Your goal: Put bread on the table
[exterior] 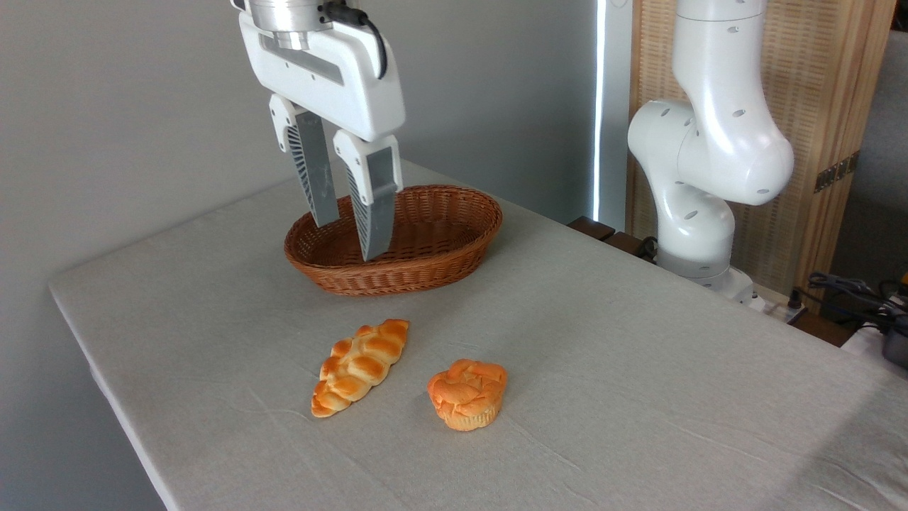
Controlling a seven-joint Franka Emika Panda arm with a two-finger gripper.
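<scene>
2 baked pieces sit out on the table (638, 397), and the one that matters, the bread (467, 394), rests upright on the grey-beige cloth toward the front, knobbly orange top up, pale ridged base down. Just to its left lies the braided loaf (362, 366), angled, close by but not touching it. Further back sits the wicker basket (425, 273), oval and brown, with nothing showing inside it. And up there hangs the gripper (350, 241), raised clear of everything, its 2 grey fingers (374, 206) pointing down in front of the basket with a wide gap between them, gripping nothing at all. Bread and gripper are well apart. Over on the right, the white arm's base (699, 213) stands at the table's far edge, cables (848, 291) trailing beside it.
</scene>
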